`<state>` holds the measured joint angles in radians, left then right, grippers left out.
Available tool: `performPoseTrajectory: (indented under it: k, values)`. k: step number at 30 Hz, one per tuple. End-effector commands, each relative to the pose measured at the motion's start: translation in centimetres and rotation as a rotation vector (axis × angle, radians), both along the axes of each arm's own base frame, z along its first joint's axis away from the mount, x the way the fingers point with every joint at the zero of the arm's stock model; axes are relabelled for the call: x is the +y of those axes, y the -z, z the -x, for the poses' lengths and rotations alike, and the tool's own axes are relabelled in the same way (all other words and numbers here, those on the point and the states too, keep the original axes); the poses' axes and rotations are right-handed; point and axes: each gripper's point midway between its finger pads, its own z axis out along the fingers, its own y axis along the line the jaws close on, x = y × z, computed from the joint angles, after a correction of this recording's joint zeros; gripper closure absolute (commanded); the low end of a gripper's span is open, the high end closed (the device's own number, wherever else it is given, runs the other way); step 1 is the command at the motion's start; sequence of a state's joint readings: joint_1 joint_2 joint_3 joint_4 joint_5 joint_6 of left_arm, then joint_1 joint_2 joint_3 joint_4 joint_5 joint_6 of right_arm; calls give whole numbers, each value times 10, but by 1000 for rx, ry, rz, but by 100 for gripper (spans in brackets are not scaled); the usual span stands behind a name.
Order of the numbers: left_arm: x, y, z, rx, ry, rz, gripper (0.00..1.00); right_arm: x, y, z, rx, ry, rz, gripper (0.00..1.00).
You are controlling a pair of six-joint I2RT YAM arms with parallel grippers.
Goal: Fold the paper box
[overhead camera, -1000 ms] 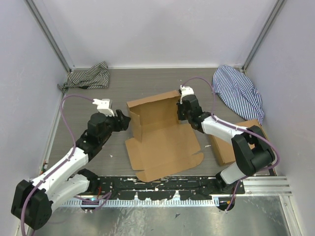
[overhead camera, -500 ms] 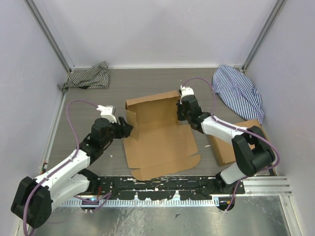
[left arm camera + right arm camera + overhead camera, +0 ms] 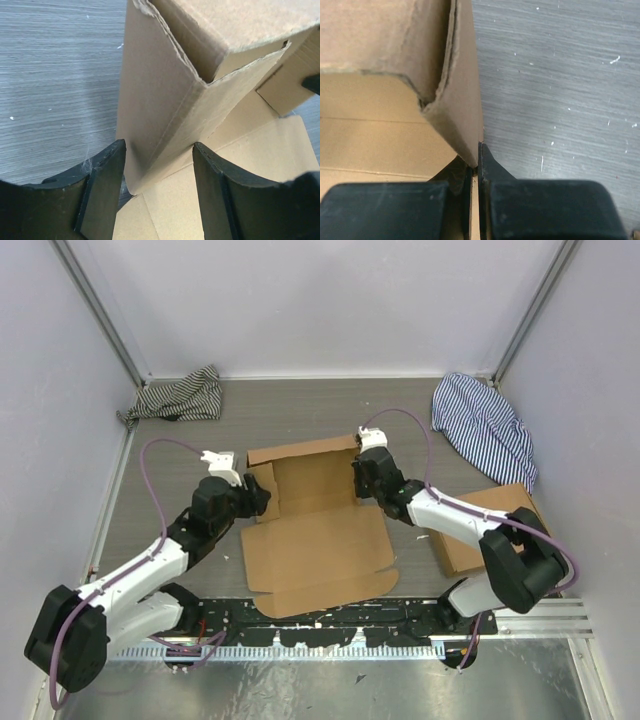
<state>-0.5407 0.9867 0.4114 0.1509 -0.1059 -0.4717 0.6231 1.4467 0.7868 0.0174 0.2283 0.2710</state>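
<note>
1. Paper box, left side: the left gripper has its fingers spread wide, one on each side of the upright left wall near its folded corner. The outer finger lies just beside the base of the wall; nothing is clamped.
2. Paper box, right side: the right gripper has its fingers closed to a thin slit, with the lower edge of the upright right wall pinched between them.
3. Box position: the paper box sits at the middle of the table, between the two grippers. The far wall and both side walls are raised; a broad panel lies flat toward the near edge.
4. Arms: the left gripper reaches in from the near left, the right gripper from the near right.
5. Surroundings:
   - a striped cloth at the far left corner;
   - a second striped cloth at the far right corner;
   - a flat cardboard stack by the right edge, partly under the right arm.
</note>
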Motion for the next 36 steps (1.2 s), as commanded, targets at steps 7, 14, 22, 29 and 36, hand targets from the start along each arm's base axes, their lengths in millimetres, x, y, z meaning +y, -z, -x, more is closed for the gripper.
performPoseTrajectory:
  k: [7, 14, 22, 29, 36]
  values:
    - [29, -2, -18, -11, -159, -146, 59, -12, -33, 20, -78, 106, -71, 99]
    - [25, -6, -22, -23, -159, -158, 62, -2, -46, 30, -100, 82, -111, 99]
    - [4, -19, -23, -151, -53, -75, 37, 12, -40, 37, -79, 1, -134, 99]
    - [-3, -21, -20, -197, -17, -27, 36, 20, -45, 43, -84, -50, -170, 99]
    - [-4, -12, -23, -167, -14, -55, 48, 16, -53, 47, -97, -49, -165, 99]
